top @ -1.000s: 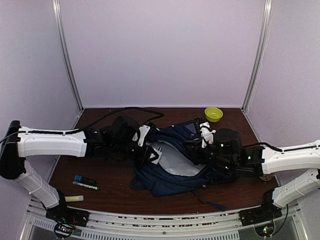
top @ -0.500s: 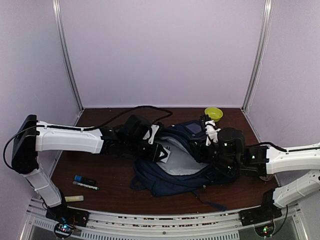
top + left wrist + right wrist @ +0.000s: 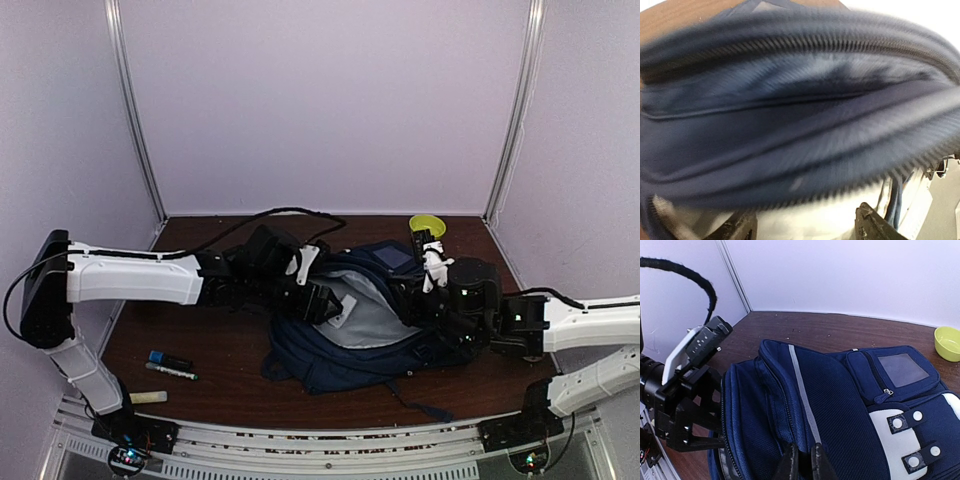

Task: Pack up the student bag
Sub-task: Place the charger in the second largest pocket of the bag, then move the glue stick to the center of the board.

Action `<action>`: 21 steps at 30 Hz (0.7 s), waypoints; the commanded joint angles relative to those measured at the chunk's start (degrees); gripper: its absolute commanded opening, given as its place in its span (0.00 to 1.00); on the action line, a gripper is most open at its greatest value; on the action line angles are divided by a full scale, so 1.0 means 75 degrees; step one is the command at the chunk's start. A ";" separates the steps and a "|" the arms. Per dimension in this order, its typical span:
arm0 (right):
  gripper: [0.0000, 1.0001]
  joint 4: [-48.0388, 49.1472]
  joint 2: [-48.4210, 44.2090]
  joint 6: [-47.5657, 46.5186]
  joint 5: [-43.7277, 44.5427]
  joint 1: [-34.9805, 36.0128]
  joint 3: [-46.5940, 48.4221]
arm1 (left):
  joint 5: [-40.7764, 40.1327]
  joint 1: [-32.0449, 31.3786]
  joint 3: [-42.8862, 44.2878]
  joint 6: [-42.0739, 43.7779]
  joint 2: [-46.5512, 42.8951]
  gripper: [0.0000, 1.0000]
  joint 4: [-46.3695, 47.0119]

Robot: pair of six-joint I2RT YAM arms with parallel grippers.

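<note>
Now the student bag [image 3: 345, 355] is held open at the centre of the table [image 3: 200, 340], with its mouth turned toward 9 o'clock.
Compared with a second ago, the left gripper [image 3: 322, 302] is pushed further into the mouth from 9 o'clock, and its fingers [image 3: 742, 227] are now spread apart. The upper flap is pinched between the pressed-together fingers of the right gripper [image 3: 803, 456], which is shifted slightly toward 3 o'clock.

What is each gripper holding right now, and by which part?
The right gripper pinches the student bag by the fabric beside its white stripe. The left gripper is open at the bag's mouth, holding nothing.
</note>
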 commanded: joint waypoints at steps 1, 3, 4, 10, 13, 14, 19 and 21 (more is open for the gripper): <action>0.00 -0.0032 -0.0373 -0.0086 0.1010 -0.0024 -0.0329 | -0.0151 0.0127 0.0077 0.0388 -0.0701 0.70 -0.0122; 0.00 -0.0031 -0.0448 -0.0141 0.1133 -0.0023 -0.0440 | -0.0446 0.0146 0.0052 0.0424 -0.0926 0.70 -0.0443; 0.00 -0.0022 -0.0475 -0.0168 0.1187 -0.0028 -0.0485 | -0.0647 0.0156 0.0048 0.0447 -0.1059 0.69 -0.0652; 0.00 0.0036 -0.0485 -0.0310 0.1514 -0.0029 -0.0743 | -0.2335 0.0169 -0.0308 0.0332 -0.1847 0.74 -0.1595; 0.00 0.0130 -0.0487 -0.0347 0.1473 -0.0027 -0.0815 | -0.3127 0.0180 -0.0461 0.0032 -0.2115 0.82 -0.2060; 0.00 0.0138 -0.0479 -0.0347 0.1471 -0.0026 -0.0826 | -0.3296 0.0187 -0.0501 -0.0030 -0.2208 0.85 -0.2158; 0.00 0.0239 -0.0450 -0.0360 0.1488 -0.0018 -0.0920 | -0.4145 0.0304 -0.0563 -0.0177 -0.2577 0.96 -0.2625; 0.00 0.0262 -0.0451 -0.0348 0.1515 -0.0023 -0.0950 | -0.4249 0.0450 -0.0631 -0.0422 -0.2651 0.98 -0.2704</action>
